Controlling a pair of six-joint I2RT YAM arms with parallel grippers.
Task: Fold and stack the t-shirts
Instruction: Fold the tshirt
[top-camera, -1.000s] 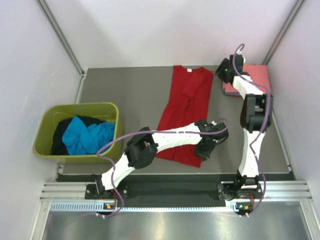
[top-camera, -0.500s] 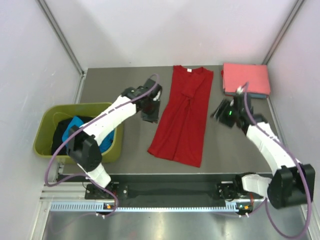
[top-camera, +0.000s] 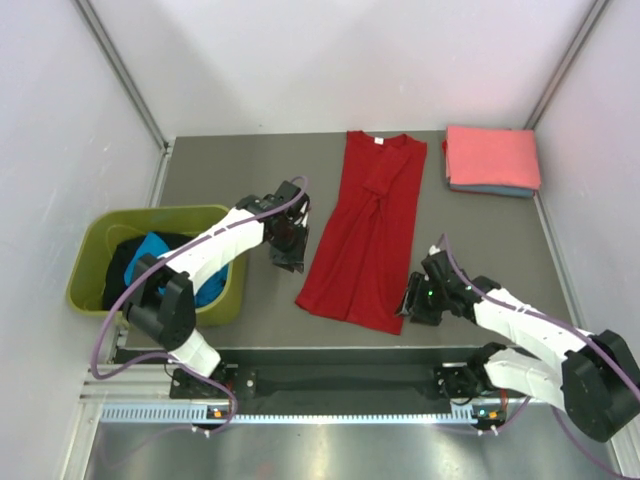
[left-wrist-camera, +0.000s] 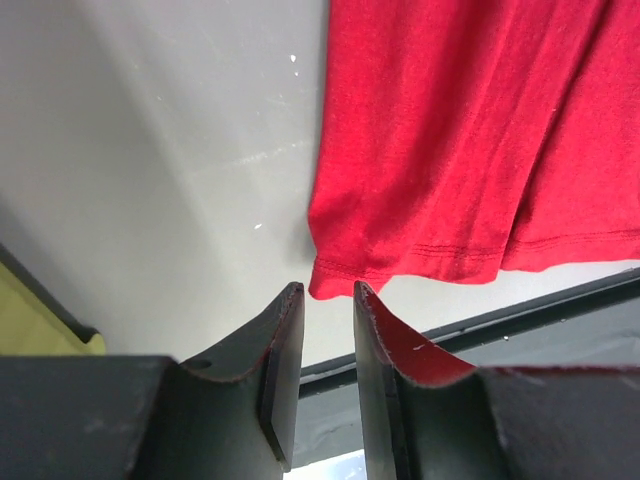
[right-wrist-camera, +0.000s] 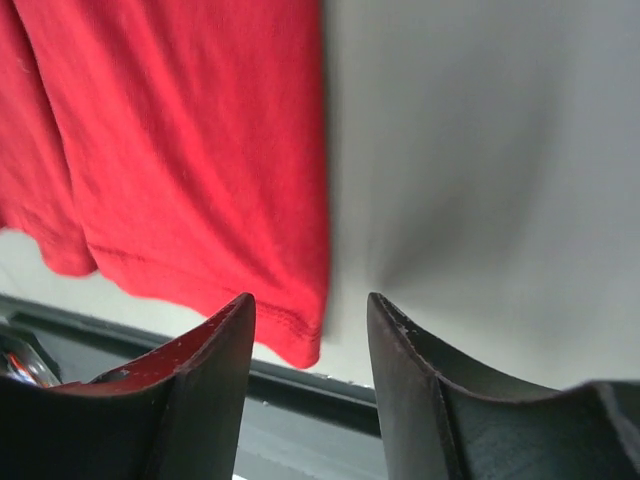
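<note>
A bright red t-shirt (top-camera: 368, 225) lies folded lengthwise down the middle of the table, collar at the back. My left gripper (top-camera: 288, 262) hovers just left of its near left corner, open by a narrow gap with nothing between the fingers; the left wrist view shows the hem corner (left-wrist-camera: 330, 280) right ahead of my left gripper (left-wrist-camera: 326, 290). My right gripper (top-camera: 410, 308) is open at the near right corner, and the right wrist view shows that corner (right-wrist-camera: 305, 345) between the fingers of my right gripper (right-wrist-camera: 310, 300). A folded salmon-pink t-shirt (top-camera: 492, 155) tops a blue one (top-camera: 490, 190) at the back right.
An olive-green tub (top-camera: 160, 213) stands on the table's left side with turquoise (top-camera: 155, 243) and black (top-camera: 118, 270) shirts heaped in it. My left arm reaches over the tub's right side. The table's dark front edge (left-wrist-camera: 560, 300) runs just past the red hem.
My right arm has come from the pink stack at the back right down to the red shirt's near right corner. My left gripper now sits by the shirt's near left corner.
</note>
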